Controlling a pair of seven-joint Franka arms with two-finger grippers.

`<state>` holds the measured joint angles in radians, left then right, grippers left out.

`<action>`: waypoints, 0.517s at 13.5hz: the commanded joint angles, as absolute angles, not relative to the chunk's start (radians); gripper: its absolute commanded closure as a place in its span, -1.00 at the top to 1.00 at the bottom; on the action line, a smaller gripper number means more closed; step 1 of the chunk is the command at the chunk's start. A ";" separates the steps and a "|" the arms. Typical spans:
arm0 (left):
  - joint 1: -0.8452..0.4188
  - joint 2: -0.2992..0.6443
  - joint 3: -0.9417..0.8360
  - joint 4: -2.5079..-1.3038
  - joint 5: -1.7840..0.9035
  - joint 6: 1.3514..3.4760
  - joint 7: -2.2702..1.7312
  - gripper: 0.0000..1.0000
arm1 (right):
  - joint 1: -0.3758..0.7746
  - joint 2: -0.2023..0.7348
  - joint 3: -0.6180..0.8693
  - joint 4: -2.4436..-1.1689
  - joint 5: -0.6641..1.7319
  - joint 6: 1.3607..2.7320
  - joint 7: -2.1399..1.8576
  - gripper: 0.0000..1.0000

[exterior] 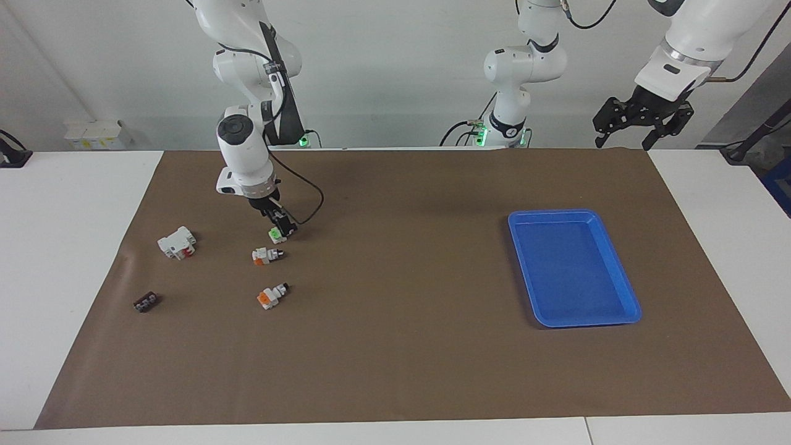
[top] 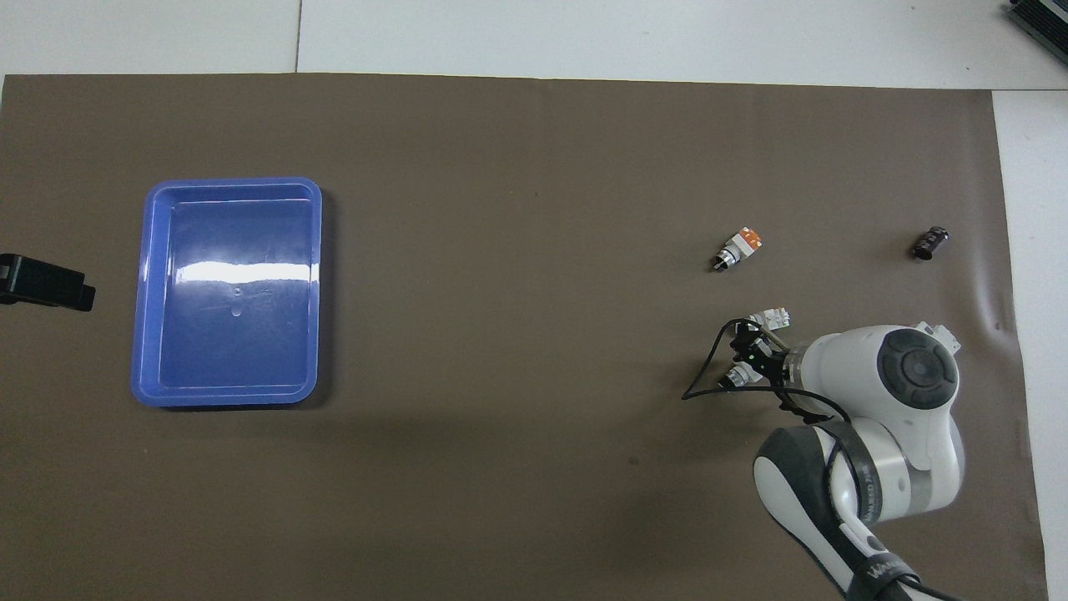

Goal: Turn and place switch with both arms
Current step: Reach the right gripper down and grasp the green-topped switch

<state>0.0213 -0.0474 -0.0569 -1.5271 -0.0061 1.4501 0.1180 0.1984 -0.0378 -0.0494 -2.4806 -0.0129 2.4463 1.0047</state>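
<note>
— Now, where is the green-button switch (exterior: 275,234) seen?

— It is found on the brown mat (exterior: 395,346) of the tabletop, toward the right arm's end, nearer the robots than the two orange-button switches (exterior: 266,255). The right gripper (exterior: 283,227) is lowered right at it, its jaws spread wide about the body; a firm hold cannot be made out.

— And the left gripper (exterior: 624,143)?

— It is held high over the mat's edge, waiting, jaws open and nothing in them. The blue tray (exterior: 618,309) is left bare, well apart from the switches
</note>
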 commanded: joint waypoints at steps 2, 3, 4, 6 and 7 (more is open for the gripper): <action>0.018 -0.052 -0.064 -1.517 0.009 1.425 0.110 1.00 | 0.184 -0.009 -0.044 -2.488 0.041 2.522 1.029 1.00; 0.017 -0.054 -0.064 -1.517 0.009 1.422 0.110 1.00 | 0.184 -0.005 -0.044 -2.488 0.066 2.523 1.028 1.00; 0.017 -0.054 -0.066 -1.517 0.009 1.419 0.112 1.00 | 0.181 -0.005 -0.044 -2.488 0.081 2.539 1.019 1.00; 0.015 -0.057 -0.071 -1.522 0.009 1.408 0.112 1.00 | 0.181 0.005 -0.044 -2.488 0.087 2.540 1.016 1.00; 0.015 -0.057 -0.072 -1.523 0.009 1.396 0.110 1.00 | 0.181 0.017 -0.044 -2.488 0.087 2.542 1.015 0.94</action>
<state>0.0202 -0.0477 -0.0682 -1.5271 -0.0061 1.4318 0.1181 0.1909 -0.0020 -0.0497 -2.4827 0.0699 2.5177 1.0150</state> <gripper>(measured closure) 0.000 0.004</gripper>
